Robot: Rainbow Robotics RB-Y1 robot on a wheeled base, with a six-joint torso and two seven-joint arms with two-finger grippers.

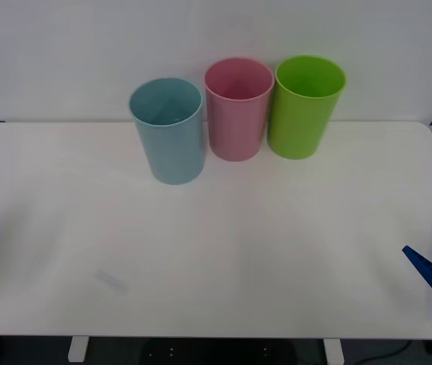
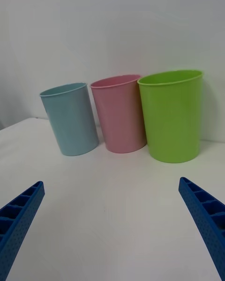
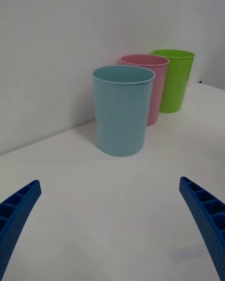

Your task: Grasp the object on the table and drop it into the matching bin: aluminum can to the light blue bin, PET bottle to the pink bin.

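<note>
Both my tools, left point(image 3: 112, 229) and right point(image 2: 112, 225), hang spread open at the counter point(image 1: 223, 258) edges. I see no can there, so it may already be binned. Blue bin point(image 1: 168, 131) stands beside pink point(image 1: 237, 109). Next: wait.

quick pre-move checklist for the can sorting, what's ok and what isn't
1. Aluminum can located on the table: not ok, no can seen on the tabletop.
2. Light blue bin upright, mouth open: ok.
3. Pink bin upright, beside the blue one: ok.
4. Lime green bin standing apart from the target: ok.
5. Left gripper jaws open, holding nothing: ok.
6. Right gripper jaws open, holding nothing, at the table's right edge: ok.
</note>
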